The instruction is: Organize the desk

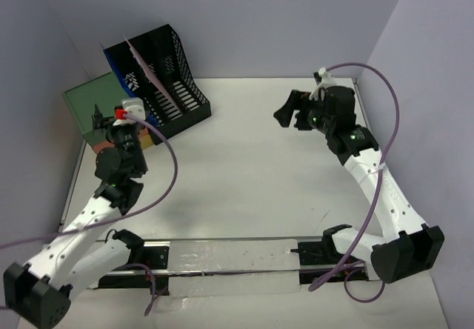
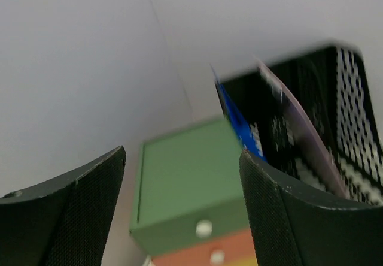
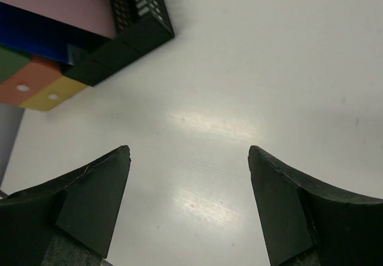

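Plainly, the left end effector stands with its jaws spread wide and nothing between them. It is raised off the table at the far-left corner. Its wrist view looks between the fingers at a small drawer unit with a green top, an orange drawer below it and a sliver of yellow under that. Just to the right of that unit, and touching it or nearly so, stands a black mesh file holder. It holds a blue folder and a tilted pink sheet.

The right end effector is likewise parted and empty. It hovers over bare white table surface at the far right, well apart from the holder, with its fingers turned toward the left. The white table fills the floor of the enclosure, spreading out from the arm bases at the near edge, with pale lilac-grey walls around it.
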Action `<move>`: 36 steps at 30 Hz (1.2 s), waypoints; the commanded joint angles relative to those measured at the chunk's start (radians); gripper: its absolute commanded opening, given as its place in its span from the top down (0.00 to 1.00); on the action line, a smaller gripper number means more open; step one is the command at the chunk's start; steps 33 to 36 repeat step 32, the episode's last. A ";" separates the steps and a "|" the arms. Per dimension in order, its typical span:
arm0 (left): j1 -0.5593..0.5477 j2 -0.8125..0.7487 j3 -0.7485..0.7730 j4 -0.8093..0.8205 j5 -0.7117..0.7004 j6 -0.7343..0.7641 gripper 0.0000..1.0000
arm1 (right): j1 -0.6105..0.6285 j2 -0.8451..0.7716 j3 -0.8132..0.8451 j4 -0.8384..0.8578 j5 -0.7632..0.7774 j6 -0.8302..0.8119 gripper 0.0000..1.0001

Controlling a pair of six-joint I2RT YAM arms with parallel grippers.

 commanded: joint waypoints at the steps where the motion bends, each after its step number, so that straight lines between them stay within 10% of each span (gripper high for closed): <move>1: 0.043 -0.208 -0.003 -0.758 0.199 -0.402 0.16 | -0.013 -0.099 -0.112 -0.028 0.073 -0.040 0.13; 17: 0.179 -0.642 -0.323 -1.108 0.604 -0.323 0.18 | -0.018 -0.165 -0.304 0.066 0.350 0.092 0.13; 36: 0.405 -0.778 -0.382 -1.137 0.696 -0.283 0.14 | -0.016 -0.265 -0.500 0.228 0.348 0.083 0.15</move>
